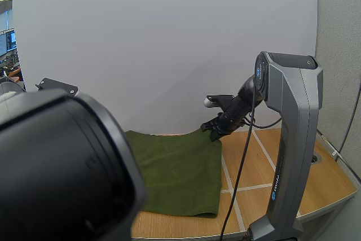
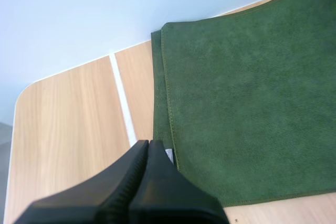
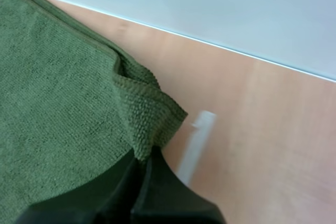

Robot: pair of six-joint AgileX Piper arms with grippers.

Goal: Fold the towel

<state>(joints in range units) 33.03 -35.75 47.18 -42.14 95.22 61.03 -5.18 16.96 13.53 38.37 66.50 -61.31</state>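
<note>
A green towel point(image 1: 180, 167) lay spread on the table point(image 1: 265, 162); the right gripper point(image 1: 211, 133) clamped its far corner, the left gripper point(image 2: 148, 148) hung closed and empty above a side hem. Lifting that corner high before crossing looked wisest.

One green towel point(image 1: 180, 167), one wooden table point(image 1: 259, 165), two hands: left hand point(image 2: 148, 144), right hand point(image 3: 144, 157).

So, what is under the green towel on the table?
The wooden table lies under the towel. At one edge a lower layer of the towel peeks out beneath the top one. The right fingers pinch a lifted corner. Anything else below is covered.
</note>
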